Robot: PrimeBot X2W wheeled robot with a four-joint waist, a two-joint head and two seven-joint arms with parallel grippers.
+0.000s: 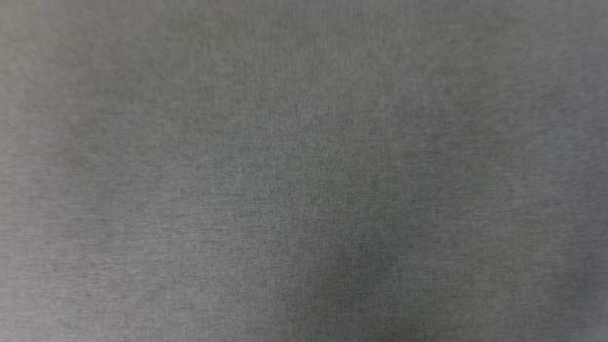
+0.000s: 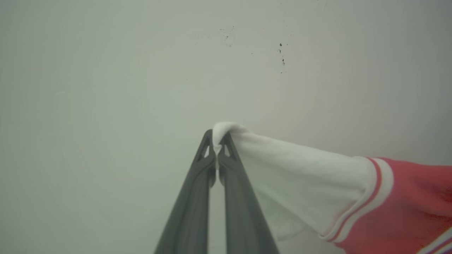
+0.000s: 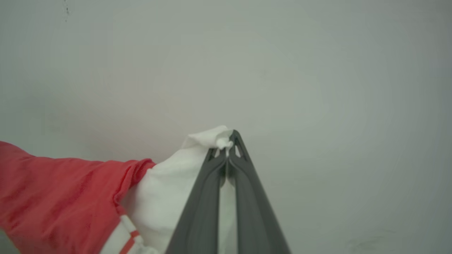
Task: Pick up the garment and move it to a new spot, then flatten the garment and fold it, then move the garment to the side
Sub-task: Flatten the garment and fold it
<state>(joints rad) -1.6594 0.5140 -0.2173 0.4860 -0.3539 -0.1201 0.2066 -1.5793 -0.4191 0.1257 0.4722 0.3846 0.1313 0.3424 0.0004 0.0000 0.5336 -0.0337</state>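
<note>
A pale grey-white surface (image 2: 106, 88), marked by a few dark specks (image 2: 281, 58), lies beyond both tools; the head view gives a blurred grey expanse (image 1: 304, 171). The left gripper (image 2: 217, 141) and right gripper (image 3: 229, 141) each pinch white sleeve cloth of the garment (image 2: 406, 204), its red body trailing sideways.

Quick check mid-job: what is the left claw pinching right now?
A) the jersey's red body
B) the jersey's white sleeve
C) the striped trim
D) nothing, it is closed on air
B: in the left wrist view the left claw is shut on a bunched fold of the white sleeve of the jersey, with the striped trim and red body lying further along.
</note>
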